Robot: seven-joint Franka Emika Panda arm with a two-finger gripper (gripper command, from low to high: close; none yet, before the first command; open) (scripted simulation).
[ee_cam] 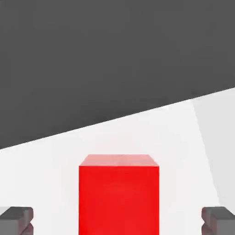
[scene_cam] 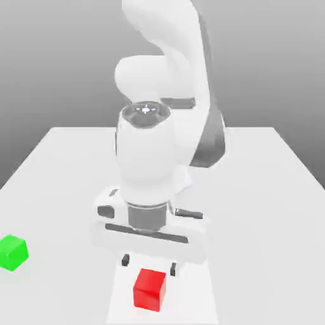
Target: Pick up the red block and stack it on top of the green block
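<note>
Red block sits flat on the white worktop, close to its near edge in the exterior view, directly under the gripper. Jaws spread wide and empty: one dark fingertip shows on each side of the block in the hand view, with clear gaps to both red side faces. Step in hand, by my reading: final descent for the grasp. To do it well, keep the block centred between the fingertips, come straight down until the pads are level with the block's middle, then close squarely on the two opposite faces; the block looks square to the finger line in the hand view, so no wrist correction should be needed to avoid twisting it on closure. Green block lies well apart from the red block, toward the exterior view's left, near that side's worktop edge. Bare worktop between them, so a lifted carry across looks unobstructed; placement leaves little margin from the edge.
</note>
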